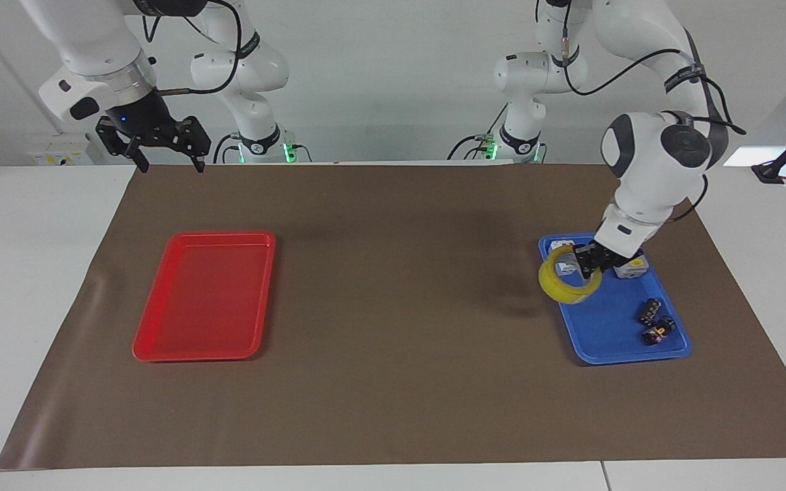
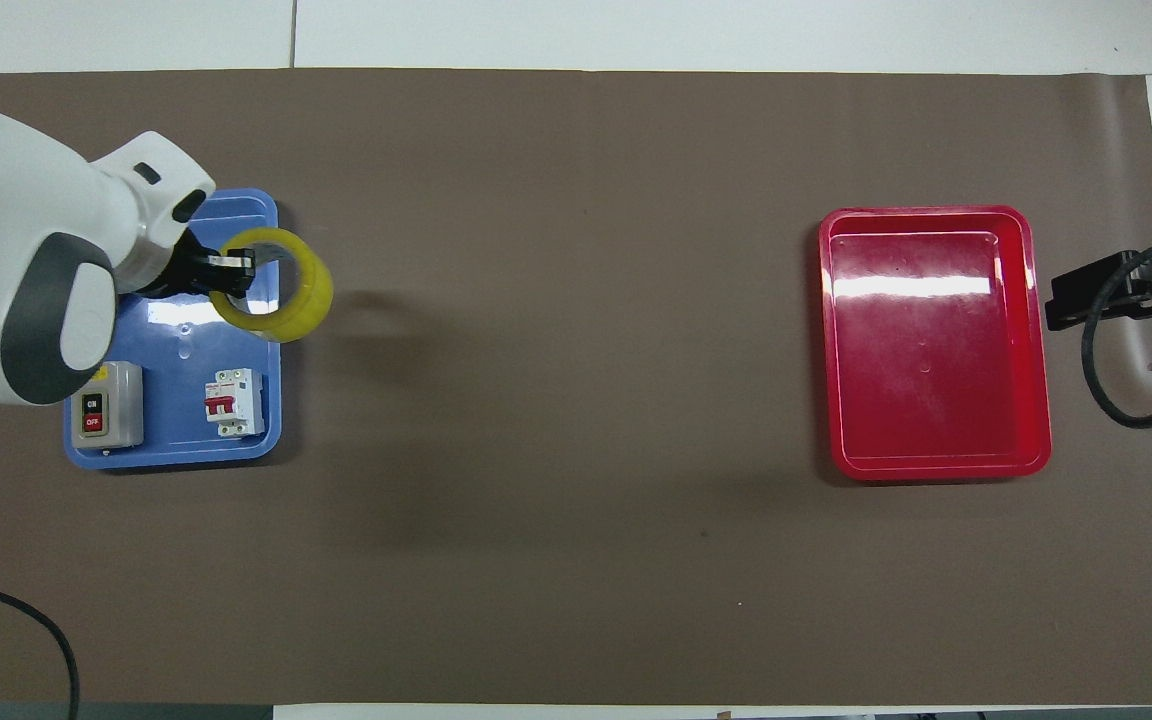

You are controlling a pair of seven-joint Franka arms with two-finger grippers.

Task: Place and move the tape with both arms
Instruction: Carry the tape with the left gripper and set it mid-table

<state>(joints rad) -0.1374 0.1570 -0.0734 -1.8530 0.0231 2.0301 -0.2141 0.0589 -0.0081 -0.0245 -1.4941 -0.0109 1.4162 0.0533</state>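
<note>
Tape up off the blue tray, carried by the left arm

The left end effector point(image 1: 587, 262) grips the ring-shaped translucent yellow tape roll point(image 1: 565, 281) by its wall, over the blue plastic tray's point(image 1: 611, 341) edge; best keep it level and set it mid-counter point(image 1: 393, 382), I reckon. The right end effector point(image 1: 161, 140) waits spread wide. One tape, one red tray point(image 1: 205, 293), two switch boxes, two small black parts point(image 1: 656, 320).

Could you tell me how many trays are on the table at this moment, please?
2. The blue tray lies at the left arm's end of the table, the red tray at the right arm's end. None seems hidden.
</note>
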